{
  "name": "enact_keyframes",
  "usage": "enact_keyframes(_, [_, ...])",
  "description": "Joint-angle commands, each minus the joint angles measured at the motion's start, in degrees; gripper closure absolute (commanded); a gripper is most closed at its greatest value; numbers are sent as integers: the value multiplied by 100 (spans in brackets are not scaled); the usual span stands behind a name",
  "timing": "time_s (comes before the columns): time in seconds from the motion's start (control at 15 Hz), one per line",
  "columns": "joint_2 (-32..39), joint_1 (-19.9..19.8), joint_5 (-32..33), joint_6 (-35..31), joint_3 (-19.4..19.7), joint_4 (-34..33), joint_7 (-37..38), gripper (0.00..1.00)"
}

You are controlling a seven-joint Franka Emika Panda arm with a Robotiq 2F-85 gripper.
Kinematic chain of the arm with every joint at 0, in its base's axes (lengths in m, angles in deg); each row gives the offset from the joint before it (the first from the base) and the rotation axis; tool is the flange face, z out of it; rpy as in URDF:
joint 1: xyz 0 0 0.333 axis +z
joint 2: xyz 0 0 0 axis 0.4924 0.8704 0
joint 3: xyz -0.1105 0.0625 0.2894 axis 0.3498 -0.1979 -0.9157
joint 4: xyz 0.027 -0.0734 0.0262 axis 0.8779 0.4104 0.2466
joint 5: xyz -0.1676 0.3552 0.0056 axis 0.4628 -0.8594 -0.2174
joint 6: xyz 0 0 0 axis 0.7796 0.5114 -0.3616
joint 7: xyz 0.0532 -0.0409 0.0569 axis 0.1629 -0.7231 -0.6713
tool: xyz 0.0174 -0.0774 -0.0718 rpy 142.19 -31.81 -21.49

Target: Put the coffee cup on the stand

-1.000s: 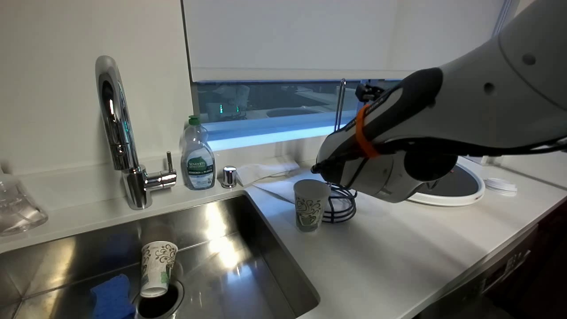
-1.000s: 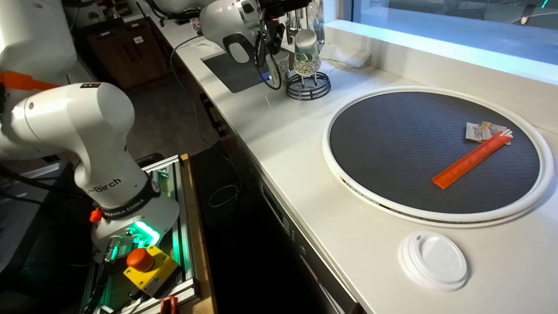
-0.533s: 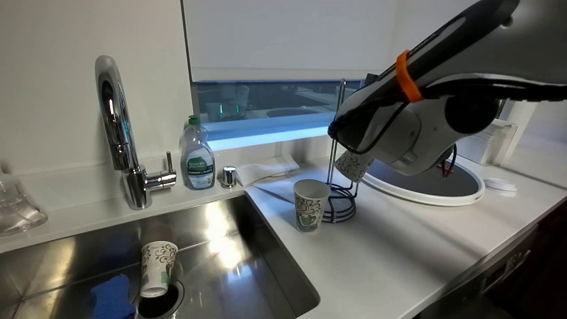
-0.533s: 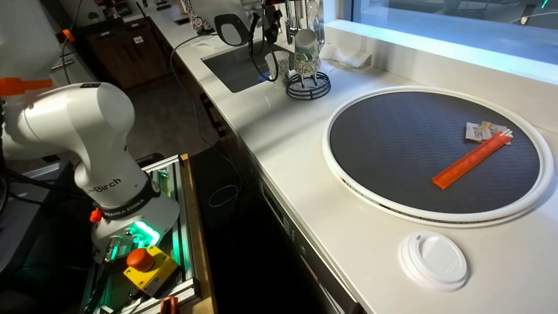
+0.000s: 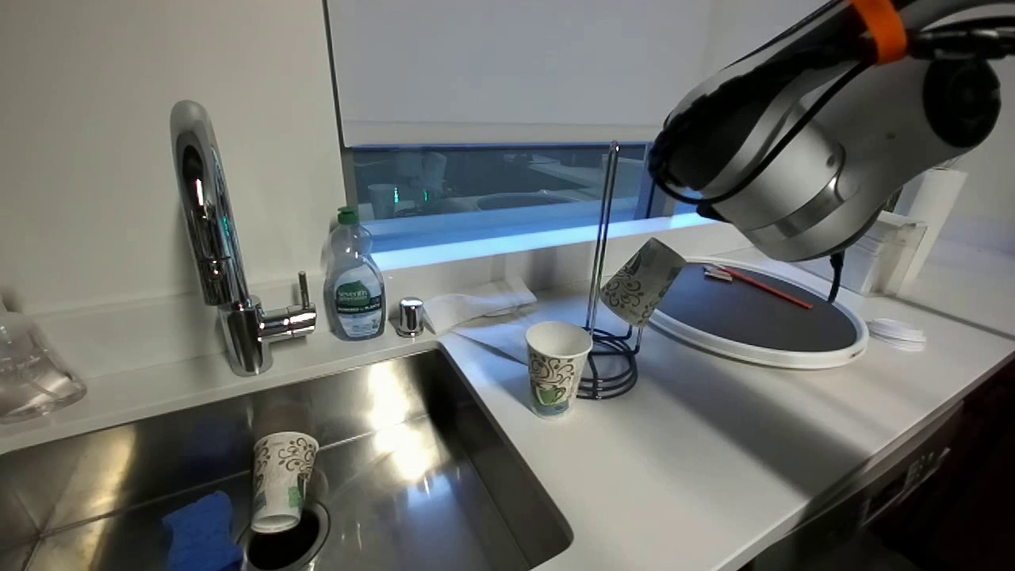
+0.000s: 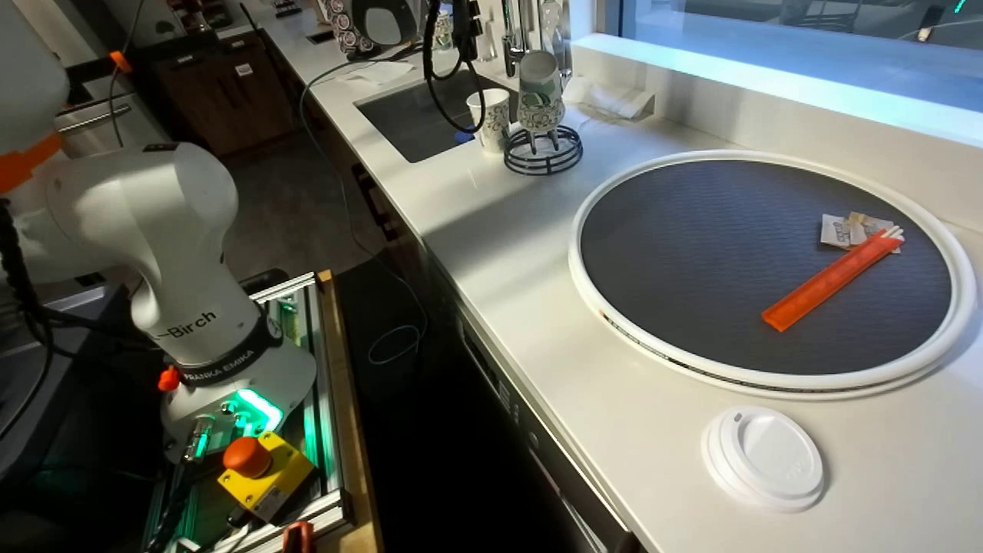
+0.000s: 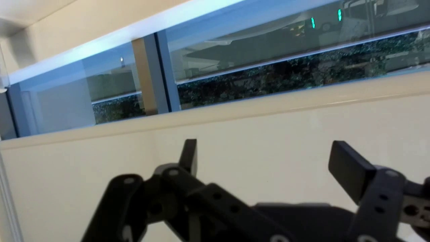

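The coffee cup [image 5: 644,281] is a pale greyish-white cup with a dark swirl pattern; no handle shows. It sits tilted, mouth down, over a side arm of the stand. It also shows on the stand in an exterior view [image 6: 540,96]. The stand [image 5: 607,214] has a thin upright pole and a round dark wire base [image 6: 543,157]. In the wrist view my gripper [image 7: 265,154] has its fingers wide apart and nothing between them. It faces the wall and window. The arm is above and apart from the cup. In the exterior views the fingers are hidden or out of frame.
Another patterned cup [image 5: 555,377] stands upright beside the base. A further cup [image 5: 281,480] and a blue sponge [image 5: 202,527] lie in the sink [image 5: 476,476]. The tap [image 5: 242,317], soap bottle [image 5: 355,285], round grey tray [image 6: 729,269] and white lids [image 6: 762,458] are around.
The arm has turned, uncovering the tilted cup and the pole in an exterior view. The cup on the stand has not visibly moved.
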Motion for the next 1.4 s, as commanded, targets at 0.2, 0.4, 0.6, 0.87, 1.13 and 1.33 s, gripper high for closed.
enact_keyframes(0.2, [-2173, -217, 69, 740, -314, 543, -1586, 0])
enact_keyframes(0.4, [-2848, -515, -220, 1099, -564, 707, -2211, 0])
enact_keyframes(0.6, [-3200, -872, -902, 1671, -841, 697, -2647, 0])
enact_keyframes(0.87, [-3183, -1210, -2490, 2509, -953, 468, -3319, 0])
enact_keyframes(1.13, [-3157, -1114, -3298, 2553, -796, 526, -4338, 0])
enact_keyframes(1.33, [-3067, -1165, -2924, 2581, -845, 557, -3769, 0])
